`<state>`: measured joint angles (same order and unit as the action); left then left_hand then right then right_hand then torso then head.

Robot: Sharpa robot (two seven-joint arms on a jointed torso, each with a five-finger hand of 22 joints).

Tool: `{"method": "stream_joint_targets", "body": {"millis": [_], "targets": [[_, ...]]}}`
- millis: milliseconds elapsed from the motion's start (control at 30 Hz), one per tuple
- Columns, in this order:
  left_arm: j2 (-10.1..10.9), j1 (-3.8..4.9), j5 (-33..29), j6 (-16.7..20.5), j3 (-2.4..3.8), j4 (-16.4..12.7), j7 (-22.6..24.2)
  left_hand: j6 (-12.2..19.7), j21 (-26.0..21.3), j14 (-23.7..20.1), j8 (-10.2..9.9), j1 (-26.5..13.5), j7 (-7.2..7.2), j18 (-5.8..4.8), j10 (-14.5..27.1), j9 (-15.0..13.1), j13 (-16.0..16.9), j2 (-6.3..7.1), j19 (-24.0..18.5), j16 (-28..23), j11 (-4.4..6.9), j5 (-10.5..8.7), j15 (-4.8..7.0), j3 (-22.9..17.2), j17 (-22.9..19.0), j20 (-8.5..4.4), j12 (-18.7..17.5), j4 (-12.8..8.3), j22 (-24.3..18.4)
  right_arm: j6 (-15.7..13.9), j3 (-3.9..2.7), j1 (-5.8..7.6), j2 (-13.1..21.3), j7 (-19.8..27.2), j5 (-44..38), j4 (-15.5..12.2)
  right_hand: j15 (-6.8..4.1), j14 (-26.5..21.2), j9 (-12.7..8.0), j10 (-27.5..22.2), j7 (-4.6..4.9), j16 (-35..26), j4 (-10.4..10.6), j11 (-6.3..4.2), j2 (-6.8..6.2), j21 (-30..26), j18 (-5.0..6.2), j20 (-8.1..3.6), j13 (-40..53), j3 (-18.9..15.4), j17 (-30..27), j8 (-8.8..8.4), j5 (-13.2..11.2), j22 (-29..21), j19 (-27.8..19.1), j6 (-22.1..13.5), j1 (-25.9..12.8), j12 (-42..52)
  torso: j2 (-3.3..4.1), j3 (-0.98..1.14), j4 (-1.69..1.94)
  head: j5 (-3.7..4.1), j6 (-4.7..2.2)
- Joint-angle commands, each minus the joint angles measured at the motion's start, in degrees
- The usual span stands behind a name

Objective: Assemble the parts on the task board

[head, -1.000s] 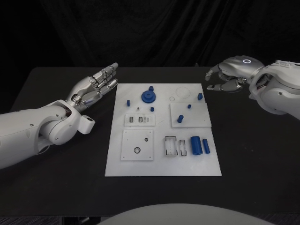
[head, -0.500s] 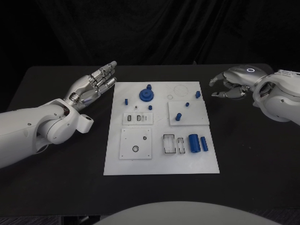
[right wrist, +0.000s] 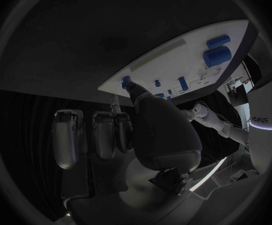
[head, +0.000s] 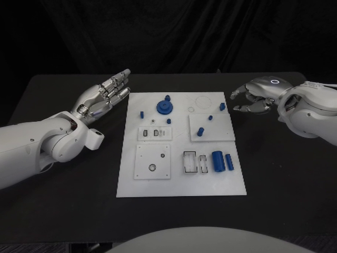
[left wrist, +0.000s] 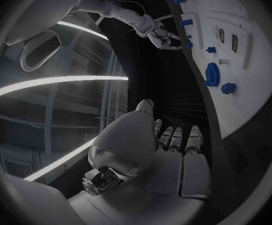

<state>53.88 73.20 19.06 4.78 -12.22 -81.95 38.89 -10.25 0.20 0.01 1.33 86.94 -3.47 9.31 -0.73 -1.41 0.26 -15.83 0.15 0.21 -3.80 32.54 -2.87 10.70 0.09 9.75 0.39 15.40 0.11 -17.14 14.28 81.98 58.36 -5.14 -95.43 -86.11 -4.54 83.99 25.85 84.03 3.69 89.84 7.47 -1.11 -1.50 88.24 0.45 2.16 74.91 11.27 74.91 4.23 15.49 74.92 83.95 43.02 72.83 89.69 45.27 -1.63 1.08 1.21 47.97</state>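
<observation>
The white task board (head: 180, 184) lies mid-table. On it are a blue gear with a peg (head: 165, 107), small blue pegs (head: 200, 132) and two blue cylinders (head: 222, 162). My left hand (head: 104, 97) hovers flat with its fingers stretched out, just off the board's far left corner, holding nothing. My right hand (head: 250, 99) is at the board's far right edge, fingers loosely curved and apart, tips close to a small blue peg (head: 222, 106). From the left wrist, that right hand (left wrist: 160, 35) shows beside the same peg (left wrist: 187, 45), with nothing in its grip.
White raised plates with slots and holes (head: 153, 162) sit on the board. A black rectangular frame (head: 190, 162) stands next to the cylinders. Bare black table (head: 290, 174) surrounds the board on all sides.
My right hand has come down and in towards the board's far right edge, ending near the small blue peg. The left hand has stayed put.
</observation>
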Motion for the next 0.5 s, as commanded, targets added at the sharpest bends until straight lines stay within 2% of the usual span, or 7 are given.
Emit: {"method": "stream_joint_targets", "body": {"millis": [33,100,500], "targets": [[-0.05,0.04,0.11,-0.73,0.05,-0.11,6.79,-0.09,-0.07,-0.01,0.16,0.6,0.38,1.01,-0.06,-0.06,-0.04,0.14,0.01,-0.21,-0.12,0.24,-0.24,-0.3,-0.09,0.53,-0.18,-0.06,0.01,-0.87,-0.03,-0.21,-0.44,-0.09,0.15,0.34,-0.11,6.01,-0.97,5.97,0.09,0.16,0.27,-0.21,-0.04,0.19,0.0,-0.36,15.09,0.54,15.09,-0.47,2.03,14.48,5.16,0.57,0.99,0.31,0.03,-0.04,-0.04,0.17,-0.03],[-0.08,0.04,0.11,-0.77,0.05,-0.08,6.76,-0.08,-0.06,-0.01,0.15,0.65,0.38,1.01,-0.05,-0.06,-0.04,0.12,0.02,-0.21,-0.14,0.25,-0.25,-0.38,-0.09,0.53,-0.18,-0.11,0.02,-0.76,-0.04,-0.24,-0.82,-0.12,0.15,0.64,-0.1,6.01,-1.25,5.97,0.12,0.16,0.3,-0.18,-0.09,0.18,0.0,-0.35,15.09,0.69,15.09,-0.51,2.59,14.48,5.15,0.65,1.06,0.31,0.03,0.01,-0.01,0.07,-0.07],[0.05,0.03,0.11,-0.81,0.05,-0.14,6.65,0.02,-0.07,-0.01,0.13,0.91,0.39,1.01,-0.04,-0.05,-0.04,0.07,0.02,-0.21,-0.22,0.26,-0.31,-0.71,-0.09,0.54,-0.18,-0.36,0.02,0.36,-0.06,-0.78,-3.56,-0.65,0.17,2.75,-0.01,6.01,-1.95,5.97,0.39,0.16,0.38,-0.01,-0.25,-0.16,0.1,-0.29,15.09,0.96,15.09,-0.71,3.27,14.35,4.95,0.19,1.09,0.31,0.02,0.0,-0.01,0.2,-0.07]]}}
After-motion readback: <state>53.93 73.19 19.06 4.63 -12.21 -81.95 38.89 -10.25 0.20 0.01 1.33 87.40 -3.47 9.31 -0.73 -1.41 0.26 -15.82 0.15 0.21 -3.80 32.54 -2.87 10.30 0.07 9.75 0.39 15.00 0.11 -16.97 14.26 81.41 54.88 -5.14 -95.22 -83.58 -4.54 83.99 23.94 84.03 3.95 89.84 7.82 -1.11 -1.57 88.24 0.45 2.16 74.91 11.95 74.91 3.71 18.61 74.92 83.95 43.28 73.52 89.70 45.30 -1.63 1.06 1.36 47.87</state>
